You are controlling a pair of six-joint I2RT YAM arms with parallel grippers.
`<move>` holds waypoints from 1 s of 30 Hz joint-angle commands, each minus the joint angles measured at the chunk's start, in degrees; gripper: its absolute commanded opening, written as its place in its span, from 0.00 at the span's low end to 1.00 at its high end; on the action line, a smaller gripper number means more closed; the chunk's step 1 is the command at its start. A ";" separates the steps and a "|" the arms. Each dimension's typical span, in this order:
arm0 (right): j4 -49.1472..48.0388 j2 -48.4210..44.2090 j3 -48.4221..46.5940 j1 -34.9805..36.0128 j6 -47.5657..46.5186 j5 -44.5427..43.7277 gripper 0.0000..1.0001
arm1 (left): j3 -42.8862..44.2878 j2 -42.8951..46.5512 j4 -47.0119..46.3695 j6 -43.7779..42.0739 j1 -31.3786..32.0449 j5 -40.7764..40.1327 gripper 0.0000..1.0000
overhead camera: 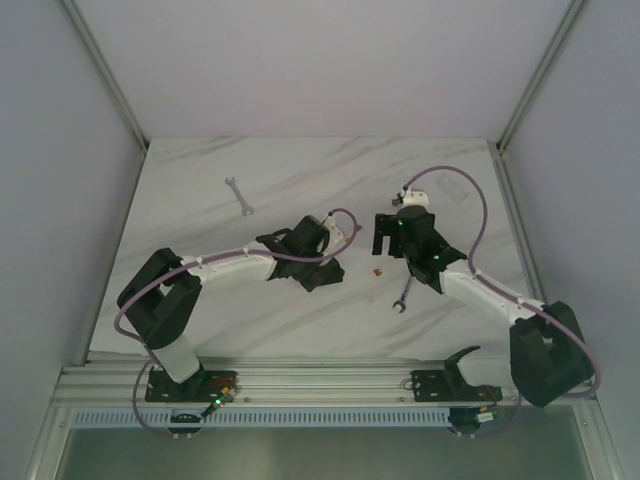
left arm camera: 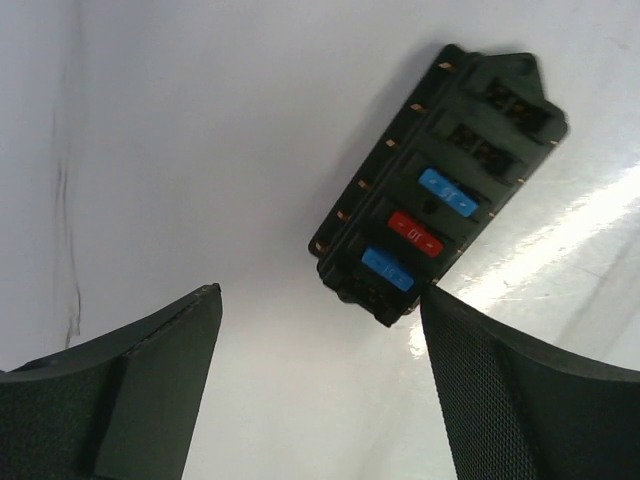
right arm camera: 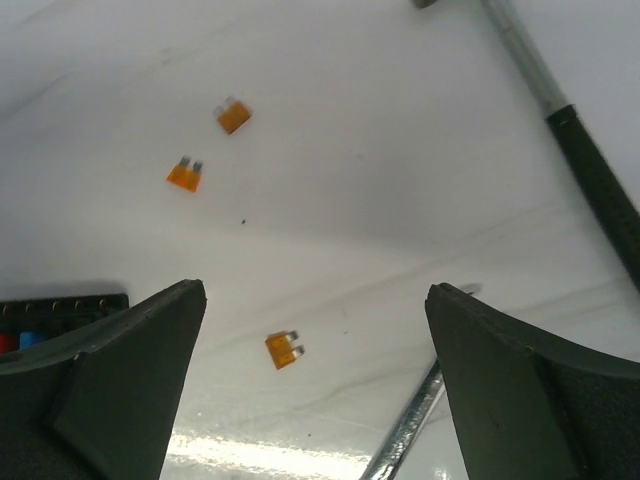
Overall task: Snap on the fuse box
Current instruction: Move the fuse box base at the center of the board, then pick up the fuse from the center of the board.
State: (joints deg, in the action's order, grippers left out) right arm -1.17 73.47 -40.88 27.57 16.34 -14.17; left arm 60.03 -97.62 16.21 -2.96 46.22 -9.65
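Observation:
The fuse box [left arm camera: 436,186] is a black block lying flat on the white marble table, with two blue fuses and one red fuse in it and empty slots at its far end. My left gripper [left arm camera: 320,295] is open just short of the box, whose near corner almost meets the right fingertip [left arm camera: 440,310]; nothing is between the jaws. A corner of the fuse box [right arm camera: 62,304] also shows at the left edge of the right wrist view. My right gripper [right arm camera: 315,290] is open above a loose orange fuse [right arm camera: 283,349]. In the top view both grippers [overhead camera: 330,262] [overhead camera: 381,240] hover mid-table.
Two more orange fuses [right arm camera: 233,115] [right arm camera: 185,175] lie farther out. One wrench [overhead camera: 403,293] lies by the right gripper, another wrench [overhead camera: 238,195] at the back left. A clear plastic piece [overhead camera: 455,188] sits at the back right. A hammer with a grey and black handle [right arm camera: 560,100] crosses the right wrist view.

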 commanded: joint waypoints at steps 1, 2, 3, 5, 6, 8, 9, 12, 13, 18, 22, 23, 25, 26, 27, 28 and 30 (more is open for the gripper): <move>6.92 3.38 -4.18 3.05 1.58 -0.60 1.00 | -1.79 2.88 -0.65 3.52 -0.86 -3.00 0.90; 7.95 4.06 -5.00 3.75 1.85 -1.12 1.00 | -2.13 3.99 -0.85 3.91 -0.86 -2.30 0.93; 8.97 4.77 -5.60 4.26 2.12 -1.49 0.99 | -2.44 5.32 -1.11 4.49 -0.84 -1.47 0.95; 10.19 5.71 -6.31 5.09 2.58 -1.09 0.98 | -3.52 8.41 -1.77 5.84 -0.93 -0.38 0.98; 10.50 6.06 -6.51 5.33 2.76 -0.52 0.97 | -4.03 9.95 -1.93 6.50 -0.97 -0.17 1.00; 11.24 7.12 -6.70 5.46 3.35 0.21 0.94 | -5.06 12.89 -2.10 8.47 -1.40 -0.13 1.00; 11.83 7.85 -7.01 5.45 3.80 0.34 0.93 | -5.50 14.37 -2.05 9.87 -1.90 -0.21 1.00; 14.34 10.01 -8.07 5.54 5.61 0.31 0.88 | -7.12 19.75 -1.53 14.47 -5.13 -0.34 1.00; 15.03 10.64 -8.23 5.67 6.27 0.02 0.86 | -7.60 21.36 -1.14 16.58 -6.58 -0.54 1.00; 16.86 12.24 -8.17 6.40 9.05 -1.03 0.78 | -7.83 27.39 3.27 19.31 -14.69 2.35 1.00; 17.15 13.52 -8.11 7.41 11.19 -0.55 0.72 | -6.48 29.46 5.31 16.37 -18.41 4.20 1.00; 17.36 14.02 -8.15 7.65 11.85 -0.65 0.71 | -6.29 29.54 5.32 15.72 -18.82 4.12 1.00; 17.62 14.41 -8.23 8.19 13.19 -0.86 0.69 | -6.06 29.32 5.24 15.45 -19.28 3.17 1.00; 17.69 16.10 -8.29 8.38 13.98 -0.93 0.69 | -6.23 29.14 4.95 15.51 -19.46 2.51 1.00; 17.84 16.65 -8.40 8.61 14.73 -0.88 0.64 | -6.61 28.96 4.57 15.60 -19.62 1.92 1.00; 17.93 17.03 -8.46 8.91 15.31 -0.81 0.63 | -7.19 28.78 4.18 15.88 -20.04 1.92 1.00; 18.08 17.68 -8.66 9.53 16.46 -0.92 0.61 | -7.40 28.46 4.30 16.06 -21.22 3.19 1.00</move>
State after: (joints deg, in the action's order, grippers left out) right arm 15.29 89.60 -47.66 36.01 28.86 -14.37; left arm 52.77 -68.69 19.73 13.26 26.74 -7.46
